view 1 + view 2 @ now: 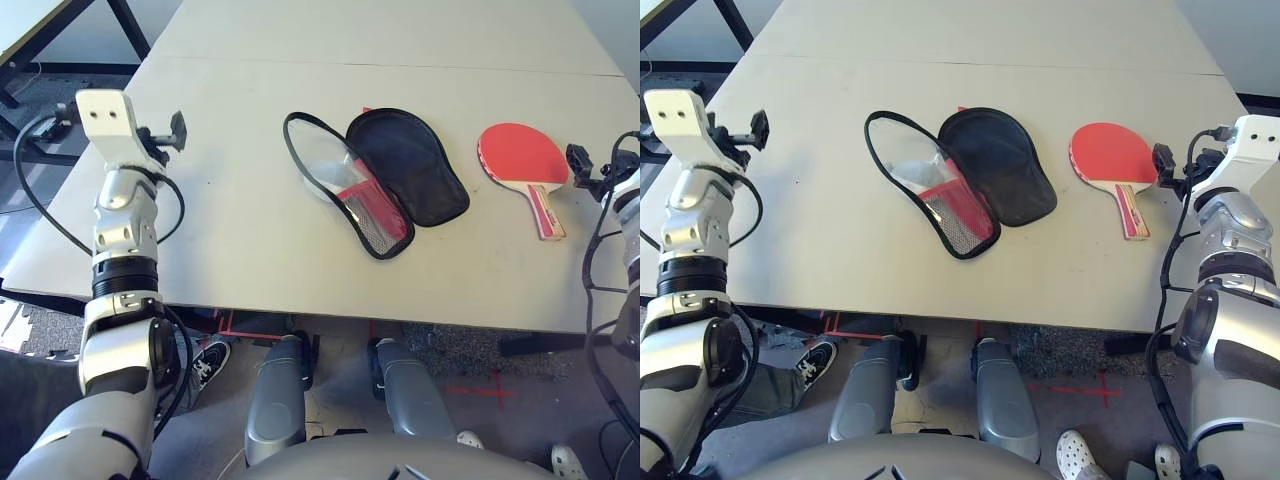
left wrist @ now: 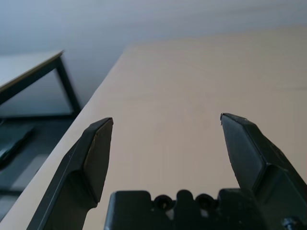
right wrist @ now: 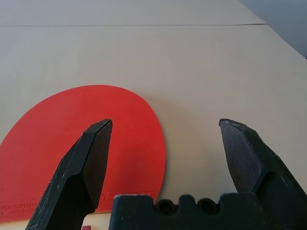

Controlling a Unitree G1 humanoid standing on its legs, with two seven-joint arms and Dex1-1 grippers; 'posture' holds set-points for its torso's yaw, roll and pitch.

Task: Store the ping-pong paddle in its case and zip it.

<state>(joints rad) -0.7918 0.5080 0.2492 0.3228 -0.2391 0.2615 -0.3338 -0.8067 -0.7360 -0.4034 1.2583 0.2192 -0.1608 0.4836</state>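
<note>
We see the ping-pong paddle (image 1: 1112,156) lying flat on the right part of the table (image 1: 840,240), its round, smooth red rubber face up and its short pale wooden handle, striped red and black, pointing toward the table's near edge. To its left, apart from it, lies the case (image 1: 985,170), unzipped and spread open: one half shows its matte black fabric lining as a rounded paddle shape, the other half is outlined by a thin black zipper edge, with red fabric and a patch of black mesh at the narrow near end. The table is a plain, light beige board with a fine seam running across it farther back. The right gripper (image 3: 165,127) hangs just beside the paddle's right edge, its two black wedge-shaped fingers spread wide and holding nothing. The left gripper (image 2: 165,127) hovers over the table's left edge, fingers likewise spread and empty.
</note>
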